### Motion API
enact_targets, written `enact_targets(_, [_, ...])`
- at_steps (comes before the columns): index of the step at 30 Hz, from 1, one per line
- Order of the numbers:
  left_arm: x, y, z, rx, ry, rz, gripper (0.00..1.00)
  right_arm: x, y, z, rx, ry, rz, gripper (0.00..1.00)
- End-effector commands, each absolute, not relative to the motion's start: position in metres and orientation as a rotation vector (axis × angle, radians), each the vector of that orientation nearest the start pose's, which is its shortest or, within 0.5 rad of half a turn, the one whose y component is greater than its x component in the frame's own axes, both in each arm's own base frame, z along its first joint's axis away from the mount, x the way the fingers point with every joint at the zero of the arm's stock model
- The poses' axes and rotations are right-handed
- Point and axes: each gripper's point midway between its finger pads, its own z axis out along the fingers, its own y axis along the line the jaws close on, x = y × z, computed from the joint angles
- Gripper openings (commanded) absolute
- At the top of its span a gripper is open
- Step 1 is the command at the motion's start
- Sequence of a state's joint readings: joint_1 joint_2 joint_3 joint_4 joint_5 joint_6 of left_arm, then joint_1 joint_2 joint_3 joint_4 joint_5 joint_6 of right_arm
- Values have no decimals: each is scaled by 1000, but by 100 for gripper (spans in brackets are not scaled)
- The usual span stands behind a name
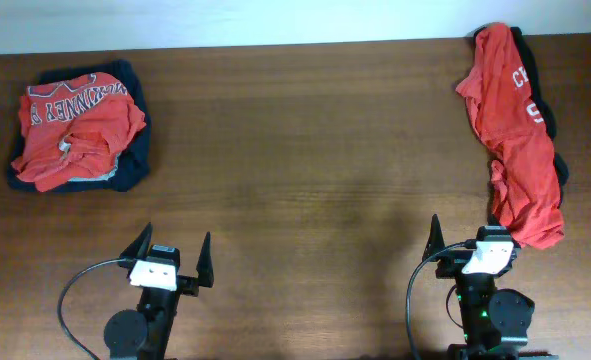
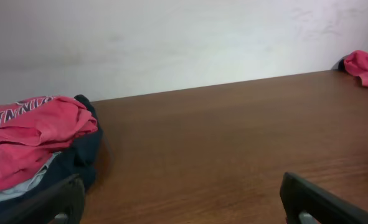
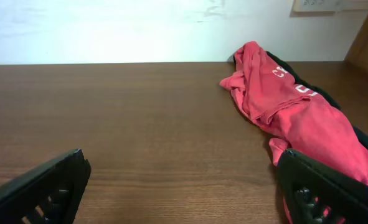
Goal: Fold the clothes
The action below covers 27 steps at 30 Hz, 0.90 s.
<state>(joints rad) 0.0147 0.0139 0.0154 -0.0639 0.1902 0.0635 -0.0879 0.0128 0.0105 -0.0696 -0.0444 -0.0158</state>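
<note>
Two heaps of clothes lie on the table (image 1: 305, 170), well apart; the left heap (image 1: 75, 125) sits at ten o'clock from the table's middle, and the right heap (image 1: 515, 130) stretches from about one to four o'clock. Both pincers stand spread wide and hold nothing; the left gripper (image 1: 175, 245) waits at seven o'clock and the right gripper (image 1: 475, 238) at five o'clock, its outer finger just beside the near tail of the right heap, whether touching I cannot tell.

The step in hand, as I judge it, is the first pick; no garment lies spread on the bare middle yet. To do it well, the right arm should pinch only the top layer of the orange-red shirt (image 1: 510, 150) near its tail, not the black garment (image 1: 562, 172) showing under its three o'clock edge; then draw it toward nine o'clock onto open wood, where the left arm can take a second corner and pull the cloth flat before any fold. A deep bite would likely drag both layers together.

That shirt lies as a long rumpled strip; its long axis runs from twelve o'clock by the wall (image 1: 275, 20) to roughly five o'clock; white lettering (image 1: 523, 78) sits along its three o'clock side; which end is collar I cannot tell. The left heap is compact, red over a navy garment (image 1: 143, 160), slightly wider from nine to three o'clock than deep.
</note>
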Motion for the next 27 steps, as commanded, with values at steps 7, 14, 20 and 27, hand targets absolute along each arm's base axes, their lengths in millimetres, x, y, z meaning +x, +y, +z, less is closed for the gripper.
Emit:
enact_targets(7, [244,-26,161,183,1623,-79,99,246,-13,156,22,1647,-45,98])
enact_targets(14, [244,-24,161,175,1624,-70,99,246,-13,156,22,1647,-45,98])
enact_targets(20, [244,-24,161,175,1623,-70,99,246,-13,156,22,1647,-45,98])
enact_targets(27, [244,-24,161,175,1624,-70,99,246,-13,156,22,1647,-45,98])
